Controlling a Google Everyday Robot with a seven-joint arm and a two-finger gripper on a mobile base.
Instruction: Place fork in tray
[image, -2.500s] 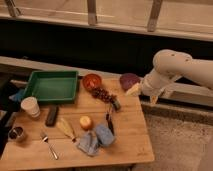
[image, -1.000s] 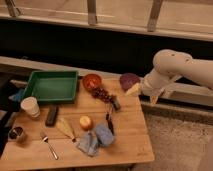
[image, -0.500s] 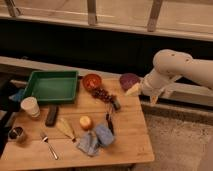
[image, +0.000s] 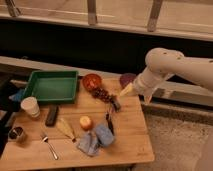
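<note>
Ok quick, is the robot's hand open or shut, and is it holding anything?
Gripper: open, holding nothing, above the right back corner of the table; the fork lies untouched at the front left.

No text, label, brand or number is legible anywhere. The tray (image: 50, 73), the paper cup (image: 30, 106) just in front of the tray's left corner and the black bar (image: 51, 115) in front of the tray show no lettering. The gripper (image: 127, 90), well right of the tray, shows no readable mark either.
</note>
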